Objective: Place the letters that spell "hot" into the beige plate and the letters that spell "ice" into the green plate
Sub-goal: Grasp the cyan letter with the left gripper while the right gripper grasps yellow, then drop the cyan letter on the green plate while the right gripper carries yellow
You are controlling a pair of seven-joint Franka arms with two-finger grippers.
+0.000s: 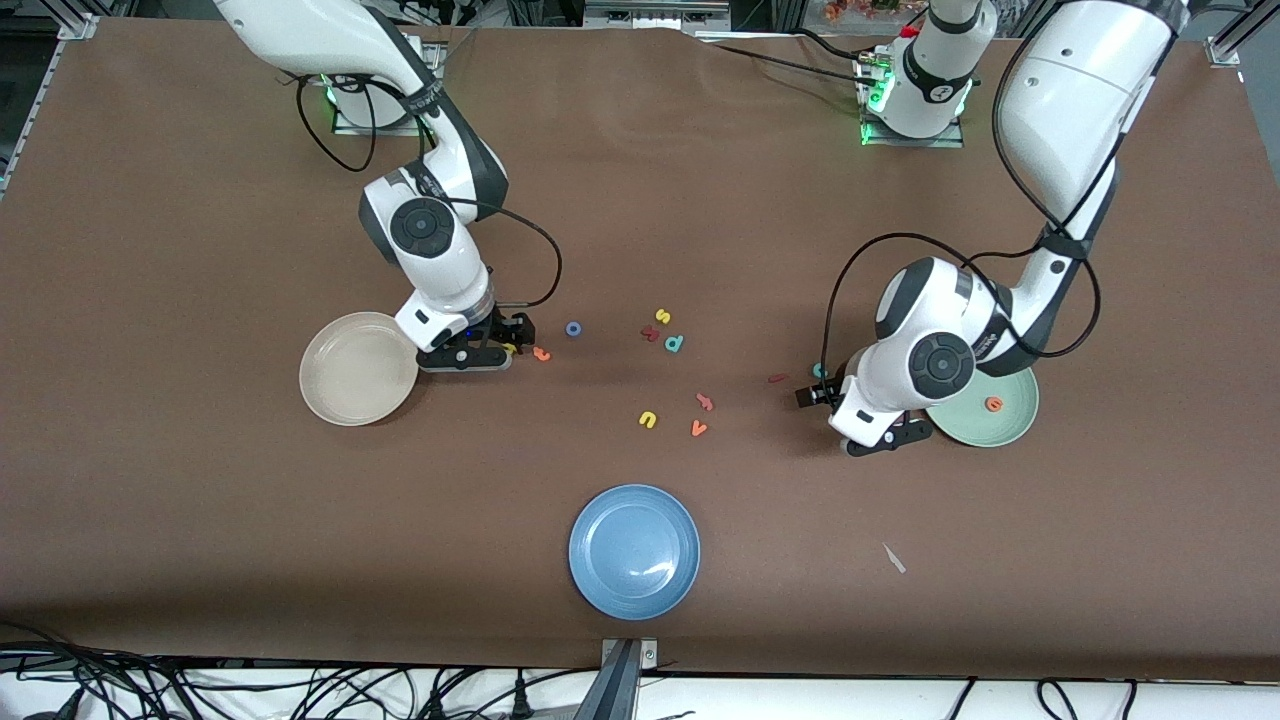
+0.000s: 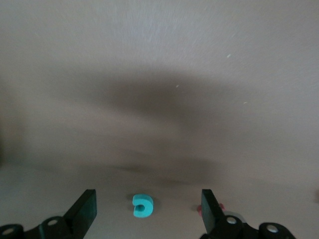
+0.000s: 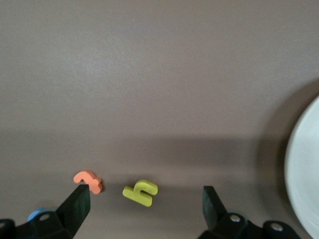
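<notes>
While open, fingers (image 2: 147, 209) straddle teal c (image 2: 143, 206).

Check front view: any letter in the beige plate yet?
No. The beige plate holds nothing, while the yellow h and orange t lie on the table beside it.

In the front view the left gripper (image 1: 812, 394) is just beside the teal c (image 1: 818, 370). The right wrist view cuts off the beige plate (image 3: 305, 172) and all but a sliver of the blue o (image 3: 36, 214) beside the orange t (image 3: 88, 180).
</notes>
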